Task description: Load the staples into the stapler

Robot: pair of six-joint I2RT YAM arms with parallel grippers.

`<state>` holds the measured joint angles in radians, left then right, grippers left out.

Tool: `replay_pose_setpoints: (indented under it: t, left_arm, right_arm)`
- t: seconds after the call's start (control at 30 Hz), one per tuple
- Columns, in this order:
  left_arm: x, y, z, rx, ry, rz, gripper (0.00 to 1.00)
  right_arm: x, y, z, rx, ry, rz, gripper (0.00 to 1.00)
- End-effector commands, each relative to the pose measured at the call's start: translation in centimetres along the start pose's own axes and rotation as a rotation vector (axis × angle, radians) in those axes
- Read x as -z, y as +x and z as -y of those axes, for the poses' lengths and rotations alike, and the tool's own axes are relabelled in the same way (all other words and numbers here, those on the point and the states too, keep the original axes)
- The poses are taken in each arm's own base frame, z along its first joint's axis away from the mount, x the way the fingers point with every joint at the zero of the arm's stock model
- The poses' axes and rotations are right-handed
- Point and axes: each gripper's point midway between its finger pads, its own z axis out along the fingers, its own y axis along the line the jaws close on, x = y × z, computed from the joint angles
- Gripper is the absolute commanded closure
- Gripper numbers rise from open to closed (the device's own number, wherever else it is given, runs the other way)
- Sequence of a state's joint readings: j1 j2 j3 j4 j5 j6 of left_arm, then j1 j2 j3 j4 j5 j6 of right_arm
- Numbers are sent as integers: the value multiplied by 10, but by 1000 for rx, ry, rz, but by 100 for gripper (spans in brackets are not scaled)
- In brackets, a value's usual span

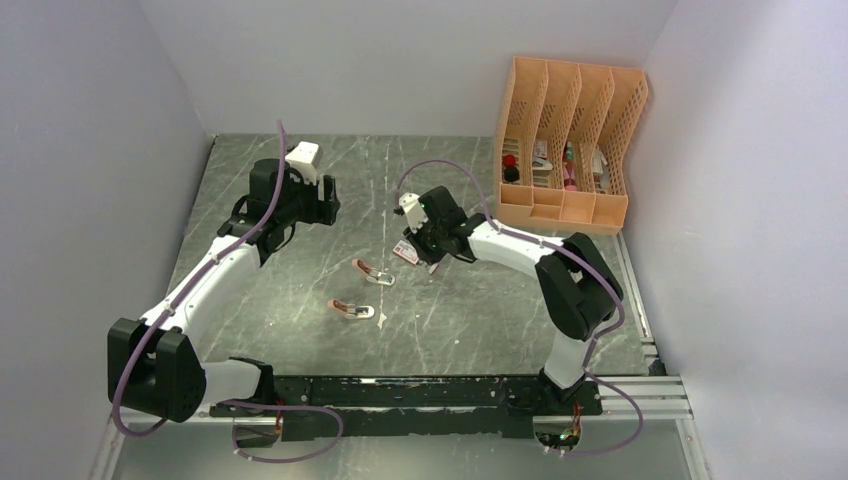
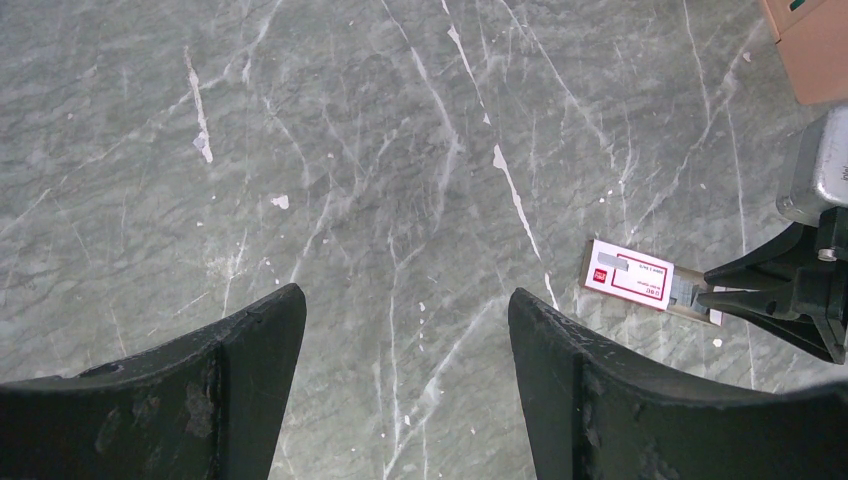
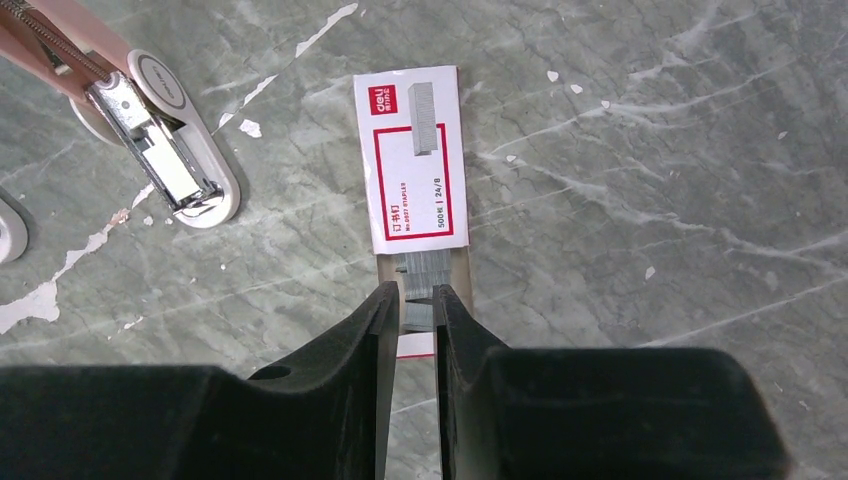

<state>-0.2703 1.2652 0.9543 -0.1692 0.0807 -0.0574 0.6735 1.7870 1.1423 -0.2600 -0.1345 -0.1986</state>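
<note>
The red-and-white staple box lies flat on the marble table, its greyish inner tray slid out toward me. Silvery staples show in that tray. My right gripper has its fingers narrowed on a strip of those staples at the tray's near end. A salmon-pink stapler lies opened to the box's left, its metal channel exposed. In the top view the box sits under the right gripper, with the stapler just left. My left gripper hovers open over bare table, left of the box.
A second pink stapler lies nearer the arm bases. A peach slotted organizer with small items stands at the back right against the wall. Walls enclose the table on three sides.
</note>
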Motion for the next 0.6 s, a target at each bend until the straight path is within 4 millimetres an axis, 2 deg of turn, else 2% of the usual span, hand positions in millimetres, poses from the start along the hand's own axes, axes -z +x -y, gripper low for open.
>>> replay_pose_setpoints:
  t: [0.0, 0.2, 0.37, 0.57]
  left_arm:
    - [4, -3, -1, -11, -11, 16, 21]
    - [4, -3, -2, -12, -16, 17, 21]
    - [3, -2, -2, -12, -13, 13, 21]
    - [3, -2, -2, -12, -14, 13, 21]
  right_arm:
    - [2, 1, 1, -8, 6, 4, 75]
    - [-6, 2, 1, -13, -4, -10, 74]
    - [-9, 7, 2, -13, 2, -24, 66]
    - [-14, 10, 2, -15, 2, -31, 63]
